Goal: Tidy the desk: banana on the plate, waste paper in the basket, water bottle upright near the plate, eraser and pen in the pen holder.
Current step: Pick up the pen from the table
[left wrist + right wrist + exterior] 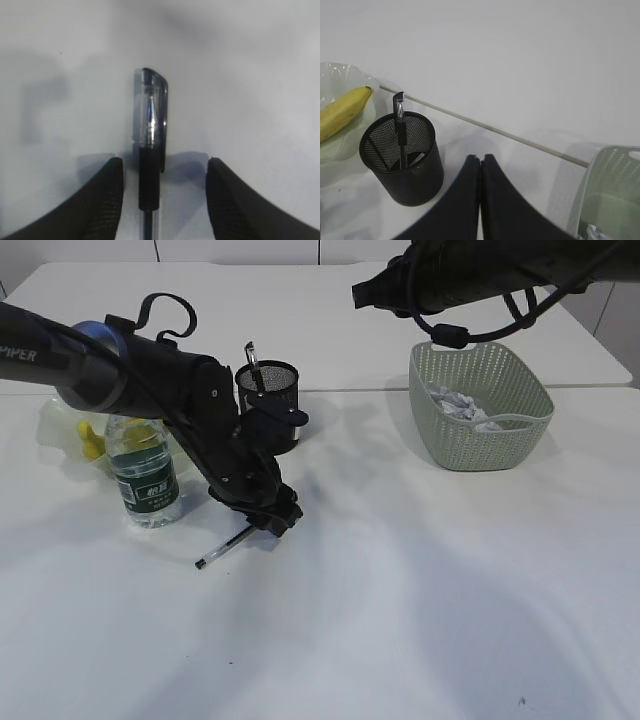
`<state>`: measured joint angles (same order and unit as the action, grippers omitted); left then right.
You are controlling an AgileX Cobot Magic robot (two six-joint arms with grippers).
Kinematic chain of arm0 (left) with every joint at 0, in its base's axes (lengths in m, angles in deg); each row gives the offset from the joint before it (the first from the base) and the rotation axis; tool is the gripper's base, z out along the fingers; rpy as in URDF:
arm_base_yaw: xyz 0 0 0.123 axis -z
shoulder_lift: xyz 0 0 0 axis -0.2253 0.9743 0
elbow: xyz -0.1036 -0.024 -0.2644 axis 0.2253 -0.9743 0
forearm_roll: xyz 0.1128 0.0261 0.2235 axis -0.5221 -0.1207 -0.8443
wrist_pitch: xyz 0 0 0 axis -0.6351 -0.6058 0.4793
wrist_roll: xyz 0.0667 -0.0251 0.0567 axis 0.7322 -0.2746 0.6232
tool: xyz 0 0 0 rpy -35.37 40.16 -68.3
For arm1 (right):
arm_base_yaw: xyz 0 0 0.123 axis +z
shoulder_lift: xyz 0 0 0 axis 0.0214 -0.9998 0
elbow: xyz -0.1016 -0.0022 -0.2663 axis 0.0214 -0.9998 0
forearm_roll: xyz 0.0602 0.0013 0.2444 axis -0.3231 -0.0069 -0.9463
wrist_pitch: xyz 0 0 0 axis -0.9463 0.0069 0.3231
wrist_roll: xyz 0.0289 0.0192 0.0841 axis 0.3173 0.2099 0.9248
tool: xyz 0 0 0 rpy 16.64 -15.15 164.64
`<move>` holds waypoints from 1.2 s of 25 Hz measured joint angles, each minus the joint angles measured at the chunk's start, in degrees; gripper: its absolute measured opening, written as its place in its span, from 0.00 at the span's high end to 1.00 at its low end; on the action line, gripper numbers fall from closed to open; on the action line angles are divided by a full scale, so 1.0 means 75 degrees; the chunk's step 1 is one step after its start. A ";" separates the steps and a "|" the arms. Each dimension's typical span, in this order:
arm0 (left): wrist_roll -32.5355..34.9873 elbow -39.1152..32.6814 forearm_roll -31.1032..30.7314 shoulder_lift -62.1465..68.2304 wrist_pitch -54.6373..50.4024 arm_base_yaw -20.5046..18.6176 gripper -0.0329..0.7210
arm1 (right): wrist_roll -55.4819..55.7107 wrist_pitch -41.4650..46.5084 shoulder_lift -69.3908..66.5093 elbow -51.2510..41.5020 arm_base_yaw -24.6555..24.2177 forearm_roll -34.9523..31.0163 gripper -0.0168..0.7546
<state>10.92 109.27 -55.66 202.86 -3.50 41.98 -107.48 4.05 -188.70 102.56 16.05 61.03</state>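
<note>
Pen [151, 150] flat on bench [420, 600], directly beneath left claw [162, 192]. Long axis straight between the parted fingers [102, 200], gap on each side, no contact. Left arm far nearer. Right claw [480, 165] pressed closed, empty, high above bench between pen holder [402, 157] and basket.

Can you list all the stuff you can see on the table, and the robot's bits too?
pen on table: 1, black and clear, lying flat between the left tool's fingers
pen holder: 1, black mesh, behind the left arm, one pen standing in it
water bottle: 1, clear with green label, upright at left
banana: 1, yellow, on the plate
plate: 1, pale, far left
basket: 1, green, at right
waste paper: crumpled, white, inside basket
left tool: open around pen
right tool: shut, raised above table
</note>
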 joint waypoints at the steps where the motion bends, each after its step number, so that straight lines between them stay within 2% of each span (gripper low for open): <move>1: 0.0037 0.0000 0.0000 -0.0013 -0.0046 0.0000 0.46 | 0.0000 0.0000 0.0000 0.0000 0.0000 0.0000 1.00; 6: 0.0165 0.0017 -0.0045 -0.0029 -0.0289 0.0000 0.47 | 0.0000 0.0000 0.0000 0.0000 0.0000 -0.0014 1.00; 14: 0.0267 0.0017 -0.0082 -0.0029 -0.0380 0.0000 0.62 | 0.0000 0.0000 0.0000 0.0000 0.0000 -0.0015 1.00; 20: 0.0281 0.0017 -0.0116 -0.0029 -0.0366 0.0000 0.65 | 0.0000 0.0000 0.0000 0.0000 0.0000 -0.0015 1.00; 30: 0.0296 0.0022 -0.0363 -0.0042 -0.0558 0.0000 0.87 | 0.0000 0.0000 0.0000 0.0000 0.0000 -0.0015 1.00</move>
<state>13.14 109.44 -58.38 202.55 -7.69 41.98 -107.48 4.05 -188.70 102.56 16.05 60.92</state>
